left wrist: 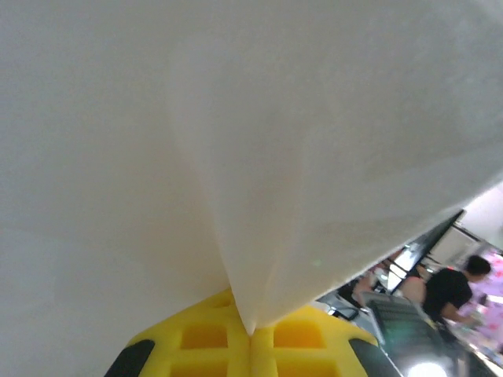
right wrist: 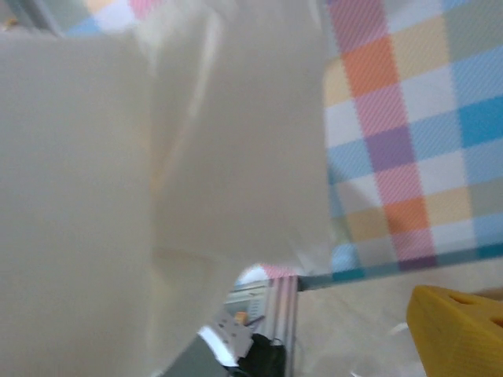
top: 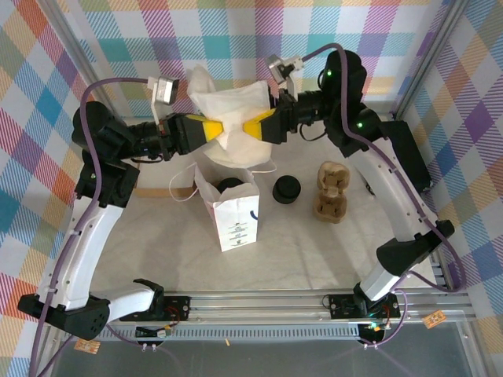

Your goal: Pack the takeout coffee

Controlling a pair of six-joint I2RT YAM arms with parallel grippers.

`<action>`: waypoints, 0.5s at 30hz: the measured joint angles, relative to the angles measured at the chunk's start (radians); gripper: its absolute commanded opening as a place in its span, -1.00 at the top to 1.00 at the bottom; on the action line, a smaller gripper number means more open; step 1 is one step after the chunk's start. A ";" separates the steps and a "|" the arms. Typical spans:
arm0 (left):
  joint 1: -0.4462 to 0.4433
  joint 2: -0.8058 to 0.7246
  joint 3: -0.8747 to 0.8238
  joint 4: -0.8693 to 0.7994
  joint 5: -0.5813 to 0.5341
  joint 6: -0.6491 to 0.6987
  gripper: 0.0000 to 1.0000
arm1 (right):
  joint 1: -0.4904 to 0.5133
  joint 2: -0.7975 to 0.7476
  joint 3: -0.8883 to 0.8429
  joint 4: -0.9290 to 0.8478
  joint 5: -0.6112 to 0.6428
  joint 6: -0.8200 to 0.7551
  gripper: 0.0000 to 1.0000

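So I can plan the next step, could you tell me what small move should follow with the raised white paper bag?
Probably shut the right gripper on the crumpled white paper bag: the left gripper pinches its other side, while the right's yellow fingers stand open against it.

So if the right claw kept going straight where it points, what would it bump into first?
Most likely the lifted white bag, just ahead of the right gripper; depth is hard to judge from above.
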 measured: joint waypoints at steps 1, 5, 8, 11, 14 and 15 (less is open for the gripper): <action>-0.008 0.002 -0.008 0.017 0.016 -0.019 1.00 | 0.000 0.012 0.017 0.034 -0.026 0.034 -1.00; -0.031 0.014 -0.029 0.049 0.060 -0.070 1.00 | 0.004 0.047 0.050 0.124 -0.100 0.136 -0.98; -0.039 0.026 -0.036 0.062 0.081 -0.091 1.00 | 0.014 0.072 0.077 0.118 -0.128 0.149 -0.94; -0.042 0.030 -0.039 0.063 0.092 -0.110 1.00 | 0.021 0.084 0.089 0.088 -0.149 0.143 -0.72; -0.042 0.030 -0.050 0.073 0.110 -0.121 1.00 | 0.027 0.090 0.090 0.074 -0.173 0.144 -0.50; -0.042 0.030 -0.056 0.079 0.115 -0.128 1.00 | 0.030 0.092 0.091 0.072 -0.182 0.145 -0.45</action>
